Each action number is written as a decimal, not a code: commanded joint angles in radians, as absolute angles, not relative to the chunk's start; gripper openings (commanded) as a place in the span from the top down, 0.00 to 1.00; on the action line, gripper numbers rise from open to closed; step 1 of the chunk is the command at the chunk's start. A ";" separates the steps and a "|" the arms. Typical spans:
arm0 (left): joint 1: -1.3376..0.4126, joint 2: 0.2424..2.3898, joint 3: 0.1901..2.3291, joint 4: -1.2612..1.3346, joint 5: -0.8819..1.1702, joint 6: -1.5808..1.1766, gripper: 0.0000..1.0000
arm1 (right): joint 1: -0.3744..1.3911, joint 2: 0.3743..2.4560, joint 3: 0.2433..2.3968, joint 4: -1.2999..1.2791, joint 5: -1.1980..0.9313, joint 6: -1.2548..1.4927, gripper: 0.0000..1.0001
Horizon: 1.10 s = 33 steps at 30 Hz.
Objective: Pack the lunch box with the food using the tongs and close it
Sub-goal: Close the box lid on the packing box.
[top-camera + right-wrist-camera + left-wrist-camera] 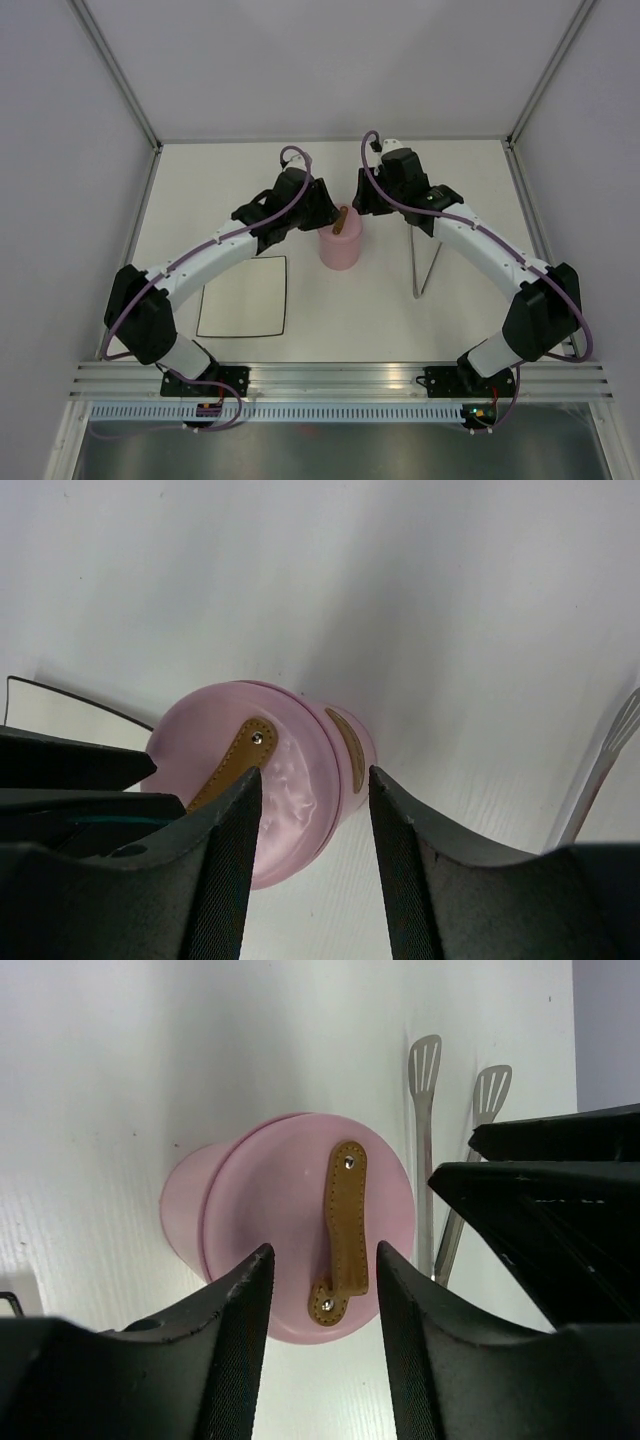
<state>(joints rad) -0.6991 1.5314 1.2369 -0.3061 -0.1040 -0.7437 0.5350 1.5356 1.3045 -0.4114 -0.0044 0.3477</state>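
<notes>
Left claw (pixel 322 1255) hangs right over the lunch box (pixel 188 1210), fingers spread and gripping nothing. The lid (pixel 280 1200) is on the box, and its brown strap (pixel 345 1225) shows in the gap between the fingers, touching neither. Right claw (pixel 314 778) is open too and empty, with the pink box just below its fingertips. The tongs (pixel 414 265) lie flat on the table (pixel 220 180), off to the right claw's outer side, apart from the box. A white plate (pixel 242 297) sits at the near left of the table.

no readable text, labels or numbers anywhere
</notes>
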 commanded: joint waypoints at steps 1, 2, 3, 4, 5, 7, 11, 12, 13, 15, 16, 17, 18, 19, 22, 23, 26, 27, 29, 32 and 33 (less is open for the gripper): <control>-0.670 1.477 1.284 -0.368 -0.120 -0.683 0.48 | 0.540 1.513 1.355 -0.420 -0.027 0.371 0.46; -0.657 1.471 1.296 -0.367 -0.115 -0.660 0.50 | 0.538 1.514 1.355 -0.419 -0.041 0.385 0.46; -0.650 1.460 1.302 -0.368 -0.117 -0.647 0.58 | 0.538 1.514 1.351 -0.423 -0.047 0.390 0.47; -0.647 1.457 1.307 -0.367 -0.118 -0.634 0.63 | 0.538 1.514 1.351 -0.426 -0.054 0.393 0.47; -0.644 1.454 1.315 -0.368 -0.139 -0.608 0.68 | 0.538 1.514 1.353 -0.433 -0.061 0.402 0.47; -0.640 1.456 1.325 -0.386 -0.179 -0.574 0.80 | 0.540 1.506 1.354 -0.436 -0.064 0.402 0.47; -0.635 1.488 1.408 -0.437 -0.203 -0.520 0.93 | 0.538 1.496 1.387 -0.442 -0.077 0.402 0.47; -0.635 1.503 1.419 -0.440 -0.199 -0.514 0.94 | 0.540 1.500 1.393 -0.442 -0.092 0.402 0.47; -0.634 1.512 1.436 -0.440 -0.184 -0.503 0.96 | 0.538 1.500 1.397 -0.442 -0.097 0.402 0.47; -0.635 1.537 1.454 -0.445 -0.166 -0.495 0.98 | 0.538 1.503 1.405 -0.442 -0.101 0.400 0.48; -0.635 1.560 1.457 -0.442 -0.147 -0.499 0.98 | 0.538 1.506 1.404 -0.442 -0.100 0.399 0.49; -0.635 1.577 1.456 -0.442 -0.140 -0.503 0.98 | 0.538 1.508 1.391 -0.434 -0.100 0.396 0.49; -0.635 1.594 1.451 -0.440 -0.134 -0.509 0.98 | 0.538 1.514 1.379 -0.425 -0.107 0.387 0.49; -0.635 1.635 1.439 -0.445 -0.112 -0.518 0.98 | 0.538 1.519 1.361 -0.413 -0.109 0.387 0.50; -0.635 1.690 1.384 -0.446 -0.017 -0.563 0.98 | 0.538 1.555 1.283 -0.393 -0.124 0.403 0.52; -0.637 1.713 1.370 -0.446 -0.006 -0.575 0.98 | 0.538 1.575 1.247 -0.393 -0.124 0.410 0.53; -0.640 1.724 1.315 -0.440 0.012 -0.606 0.98 | 0.538 1.586 1.192 -0.373 -0.123 0.407 0.55; -0.640 1.718 1.302 -0.436 0.006 -0.606 0.98 | 0.538 1.583 1.184 -0.367 -0.118 0.408 0.55; -0.641 1.700 1.281 -0.436 -0.032 -0.597 0.98 | 0.538 1.580 1.186 -0.365 -0.109 0.403 0.55; -0.640 1.671 1.270 -0.437 -0.060 -0.572 0.98 | 0.538 1.568 1.213 -0.370 -0.091 0.399 0.55; -0.640 1.661 1.269 -0.436 -0.061 -0.569 0.98 | 0.538 1.563 1.219 -0.371 -0.081 0.399 0.55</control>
